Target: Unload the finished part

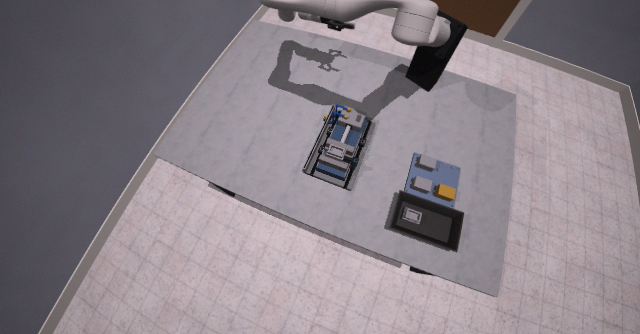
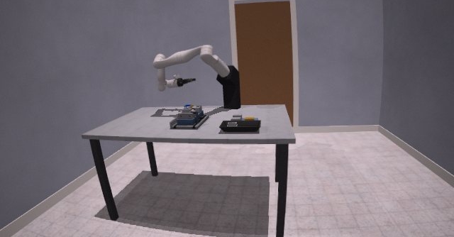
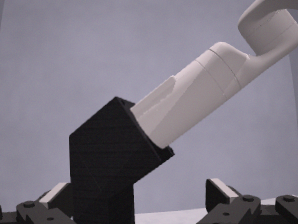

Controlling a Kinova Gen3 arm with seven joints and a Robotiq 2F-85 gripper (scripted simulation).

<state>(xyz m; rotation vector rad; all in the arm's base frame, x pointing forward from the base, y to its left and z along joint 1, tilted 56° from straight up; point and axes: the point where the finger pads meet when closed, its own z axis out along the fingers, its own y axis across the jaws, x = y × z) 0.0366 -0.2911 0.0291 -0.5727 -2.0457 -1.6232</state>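
Grey table [image 1: 240, 124]: part [image 1: 338, 150] sits clamped in vise [image 1: 314, 150], tray [image 1: 452, 236] well to its side holding one block [image 1: 412, 215]. My gripper [image 2: 191, 79] hangs high, wide, holding nothing.

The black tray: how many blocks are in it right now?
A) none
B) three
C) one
C: the top view shows a single pocketed block lying at one end of the tray, with the rest of the tray floor bare.
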